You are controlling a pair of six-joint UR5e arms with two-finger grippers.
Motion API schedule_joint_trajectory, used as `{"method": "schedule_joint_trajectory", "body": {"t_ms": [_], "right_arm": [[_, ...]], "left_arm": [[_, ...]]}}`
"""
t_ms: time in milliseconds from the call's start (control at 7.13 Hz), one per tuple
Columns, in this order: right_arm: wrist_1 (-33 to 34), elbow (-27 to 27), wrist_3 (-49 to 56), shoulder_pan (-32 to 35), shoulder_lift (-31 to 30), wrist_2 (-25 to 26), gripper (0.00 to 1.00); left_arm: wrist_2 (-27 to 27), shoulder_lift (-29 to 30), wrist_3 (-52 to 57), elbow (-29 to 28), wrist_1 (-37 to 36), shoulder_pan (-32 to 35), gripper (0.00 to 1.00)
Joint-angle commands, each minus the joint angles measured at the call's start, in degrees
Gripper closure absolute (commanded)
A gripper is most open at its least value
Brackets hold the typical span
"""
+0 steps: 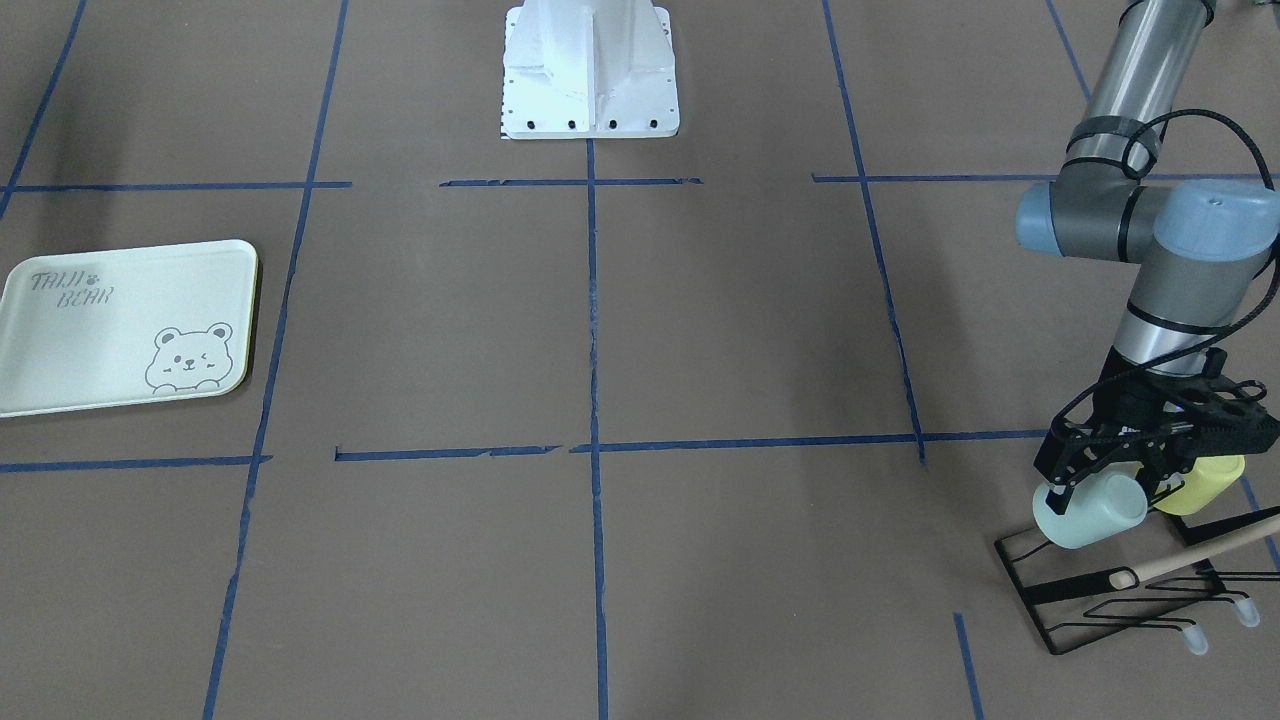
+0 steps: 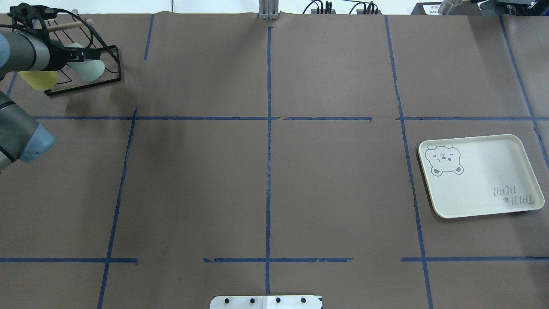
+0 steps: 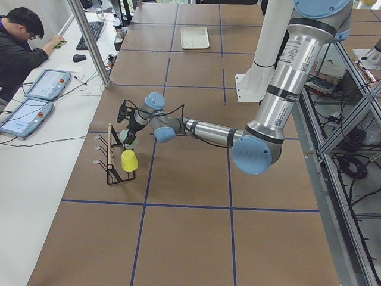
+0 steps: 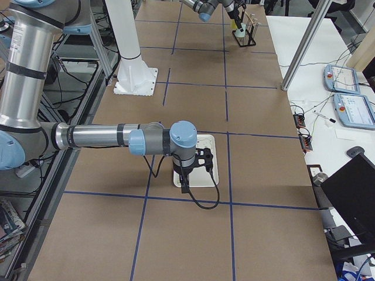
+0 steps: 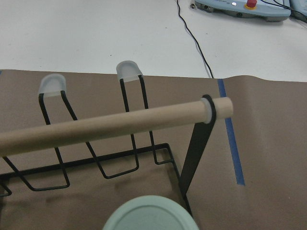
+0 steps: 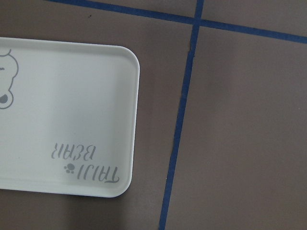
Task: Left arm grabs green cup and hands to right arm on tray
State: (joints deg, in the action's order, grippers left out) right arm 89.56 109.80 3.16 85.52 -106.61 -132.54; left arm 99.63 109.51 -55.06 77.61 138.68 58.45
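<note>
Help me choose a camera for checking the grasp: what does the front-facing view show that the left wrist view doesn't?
Only front-facing: the left gripper straddling the green cup, the yellow cup beside it, and the tray far across the table. Only the wrist view: a control pendant and cable on the white bench beyond. Both: the green cup, the wooden dowel and the black wire rack.
</note>
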Motion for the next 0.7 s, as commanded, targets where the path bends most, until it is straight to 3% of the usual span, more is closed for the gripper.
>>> {"method": "schedule_joint_trajectory", "body": {"t_ms": [0, 561], "right_arm": [[0.0, 0.1, 0.0, 0.0, 0.0, 0.0, 0.0], [0.0, 0.1, 0.0, 0.0, 0.0, 0.0, 0.0]], "left_arm": [[-0.1, 0.0, 0.1, 0.0, -0.2, 0.0, 0.0], [0.1, 0.4, 0.1, 0.1, -0.4, 0.0, 0.0]]}}
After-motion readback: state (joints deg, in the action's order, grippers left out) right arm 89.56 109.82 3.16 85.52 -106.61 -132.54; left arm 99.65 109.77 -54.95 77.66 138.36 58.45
